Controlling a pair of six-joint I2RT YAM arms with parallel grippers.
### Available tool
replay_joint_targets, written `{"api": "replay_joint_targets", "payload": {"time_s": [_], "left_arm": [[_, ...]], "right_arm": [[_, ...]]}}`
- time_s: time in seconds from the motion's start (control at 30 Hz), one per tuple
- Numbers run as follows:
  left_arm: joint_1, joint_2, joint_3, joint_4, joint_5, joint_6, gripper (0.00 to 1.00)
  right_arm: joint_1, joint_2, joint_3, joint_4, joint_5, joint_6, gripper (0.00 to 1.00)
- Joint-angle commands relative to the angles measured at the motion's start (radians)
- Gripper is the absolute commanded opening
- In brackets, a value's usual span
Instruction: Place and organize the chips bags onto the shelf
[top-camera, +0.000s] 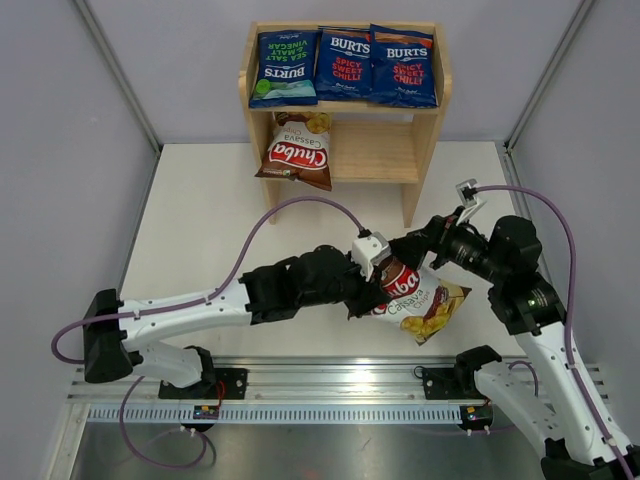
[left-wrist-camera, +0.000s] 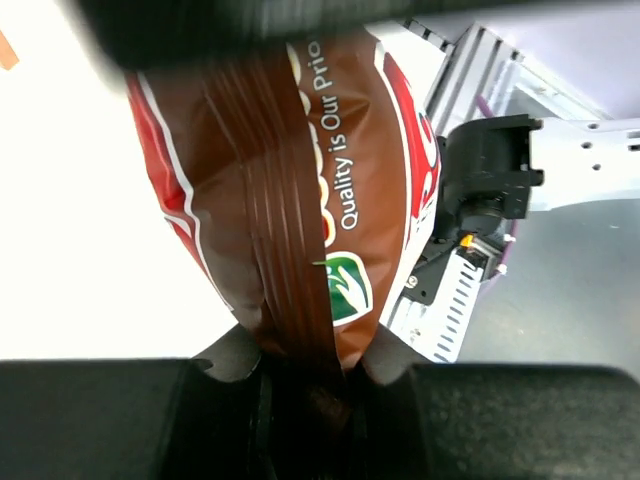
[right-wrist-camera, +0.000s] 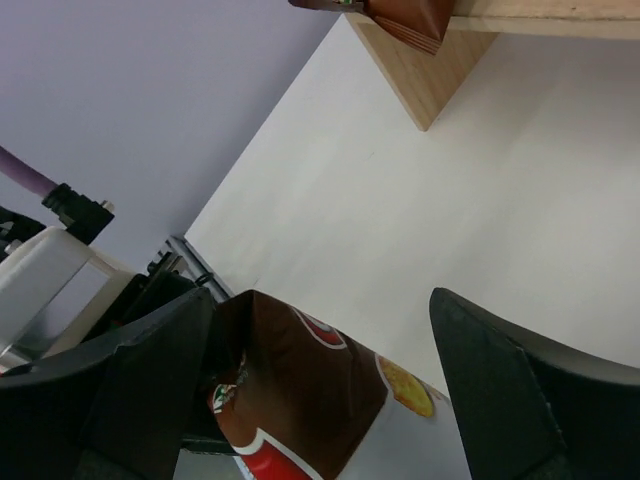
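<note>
My left gripper (top-camera: 373, 277) is shut on the top seam of a brown Chuba bag (top-camera: 422, 303) and holds it above the table in front of the shelf; in the left wrist view the bag (left-wrist-camera: 290, 190) hangs out of the closed gripper (left-wrist-camera: 305, 370). My right gripper (top-camera: 424, 243) is open beside the bag's top, and in the right wrist view the bag (right-wrist-camera: 310, 400) lies between its spread fingers (right-wrist-camera: 150, 385). The wooden shelf (top-camera: 385, 150) holds three blue BURTS bags (top-camera: 343, 63) on top and a second Chuba bag (top-camera: 298, 152) on the lower tier's left.
The lower tier's right part shows bare wood. The shelf's leg (right-wrist-camera: 430, 70) shows at the top of the right wrist view. Grey walls enclose the white table (top-camera: 200, 220). A metal rail (top-camera: 330, 400) with the arm bases runs along the near edge.
</note>
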Motion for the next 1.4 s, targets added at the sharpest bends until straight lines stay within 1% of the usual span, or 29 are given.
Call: {"api": "replay_joint_targets", "payload": {"time_s": [0.0,0.03,0.07,0.2,0.23,0.27,0.3,0.33,0.37,0.43,0.5,0.53,0.6,0.63,0.7,0.87,0.9,0.93,0.97,1.0,1.03,1.07,1.13,1.17,1.23,1.3,1.37], "left_arm": [[-0.005,-0.101,-0.030,0.170,-0.012,-0.046,0.00],[-0.005,-0.133,-0.062,0.186,-0.018,-0.071,0.00],[-0.005,-0.147,-0.076,0.209,-0.055,-0.085,0.00],[-0.005,-0.219,-0.128,0.223,-0.171,-0.175,0.00],[-0.005,-0.231,-0.135,0.223,-0.237,-0.227,0.00],[-0.005,-0.262,-0.157,0.232,-0.268,-0.253,0.00],[-0.005,-0.276,-0.168,0.235,-0.300,-0.281,0.00],[-0.005,-0.292,-0.184,0.245,-0.360,-0.308,0.00],[-0.005,-0.321,-0.197,0.277,-0.383,-0.350,0.00],[-0.005,-0.348,-0.231,0.298,-0.464,-0.417,0.00],[-0.007,-0.378,-0.247,0.334,-0.518,-0.451,0.00],[-0.005,-0.386,-0.263,0.347,-0.574,-0.491,0.00],[-0.005,-0.408,-0.286,0.407,-0.637,-0.523,0.00],[-0.005,-0.409,-0.297,0.422,-0.709,-0.569,0.00],[-0.005,-0.412,-0.297,0.430,-0.780,-0.618,0.00],[-0.005,-0.374,-0.290,0.478,-1.000,-0.784,0.00],[-0.005,-0.363,-0.291,0.514,-1.023,-0.786,0.00],[-0.005,-0.350,-0.290,0.574,-1.047,-0.722,0.00],[-0.005,-0.305,-0.277,0.641,-1.061,-0.717,0.00],[-0.004,-0.287,-0.232,0.583,-1.120,-0.787,0.02],[-0.005,-0.262,-0.202,0.553,-1.148,-0.825,0.06],[0.005,-0.215,-0.179,0.547,-1.165,-0.838,0.06],[0.016,-0.164,-0.121,0.588,-1.191,-0.818,0.05],[0.027,-0.109,-0.104,0.594,-1.196,-0.821,0.05],[0.048,-0.067,-0.063,0.602,-1.187,-0.862,0.02],[0.082,-0.006,-0.055,0.656,-1.155,-0.861,0.01],[0.101,0.032,-0.055,0.758,-1.172,-0.834,0.00]], "right_arm": [[0.006,-0.026,0.037,-0.044,0.136,-0.028,1.00],[0.008,-0.032,0.047,-0.068,0.168,-0.036,0.99],[0.006,-0.048,0.070,-0.090,0.234,-0.040,0.99],[0.006,-0.104,0.120,-0.206,0.390,-0.048,0.99],[0.006,-0.118,0.130,-0.229,0.427,-0.050,0.99],[0.008,-0.149,0.153,-0.249,0.462,-0.048,0.99],[0.006,-0.166,0.164,-0.286,0.533,-0.046,0.99],[0.006,-0.183,0.175,-0.306,0.565,-0.045,0.99],[0.006,-0.219,0.193,-0.338,0.640,-0.042,1.00],[0.008,-0.253,0.215,-0.367,0.693,-0.036,1.00],[0.008,-0.298,0.245,-0.412,0.755,-0.037,0.99],[0.008,-0.308,0.256,-0.426,0.766,-0.039,0.99],[0.008,-0.333,0.276,-0.461,0.783,-0.039,0.99],[0.006,-0.338,0.278,-0.470,0.782,-0.039,0.99],[0.006,-0.355,0.285,-0.486,0.777,-0.037,0.99],[0.006,-0.384,0.282,-0.498,0.776,-0.039,0.99],[0.006,-0.385,0.281,-0.499,0.768,-0.039,1.00],[0.006,-0.387,0.281,-0.499,0.766,-0.042,0.99],[0.008,-0.387,0.278,-0.501,0.766,-0.042,0.99],[0.008,-0.390,0.278,-0.504,0.760,-0.045,0.99],[0.006,-0.393,0.278,-0.507,0.759,-0.042,0.99],[0.006,-0.399,0.278,-0.504,0.750,-0.039,0.99],[0.006,-0.411,0.273,-0.495,0.734,-0.030,0.99],[0.006,-0.422,0.273,-0.487,0.716,-0.025,0.99],[0.006,-0.430,0.276,-0.481,0.694,-0.022,0.99],[0.008,-0.430,0.282,-0.492,0.682,-0.034,1.00],[0.006,-0.430,0.288,-0.507,0.670,-0.033,0.99]]}}
